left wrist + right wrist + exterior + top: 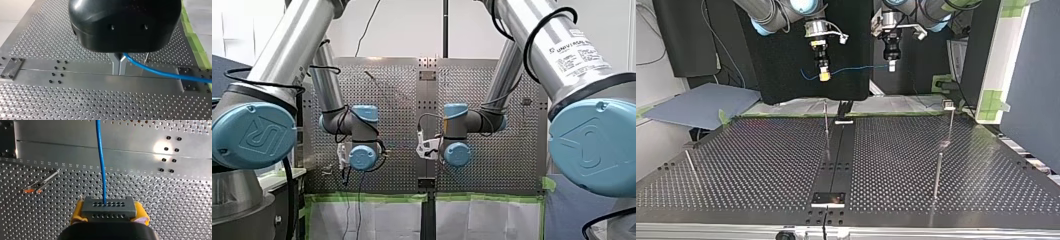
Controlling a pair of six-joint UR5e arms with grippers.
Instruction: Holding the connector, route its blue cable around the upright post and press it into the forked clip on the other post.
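While the connector [109, 207] sits clamped between the yellow pads [78, 213] of my right gripper [109, 212] — pincer closed snugly on its two sides — the blue cable [100, 160] leaves its holed face and runs straight ahead over the perforated table [162, 202]. In the left wrist view my left gripper [119, 65] has its metal fingers [115, 65] pinched together on that same cable, which trails off sideways from the tips across the table's plain middle strip [82, 77].

Seen from the top view, both grippers hang in the air beyond the table's far edge, apart from each other, with the blue line stretched nearly level between them; a short blue stretch also shows past my right gripper at the view's left.

Thin upright posts stand on the table well below and apart from the cable — one near the middle strip [826, 120], two at the view's right [950, 125] [937, 175]. The farther right one carries a small blocky head, too small to read as forked or not.
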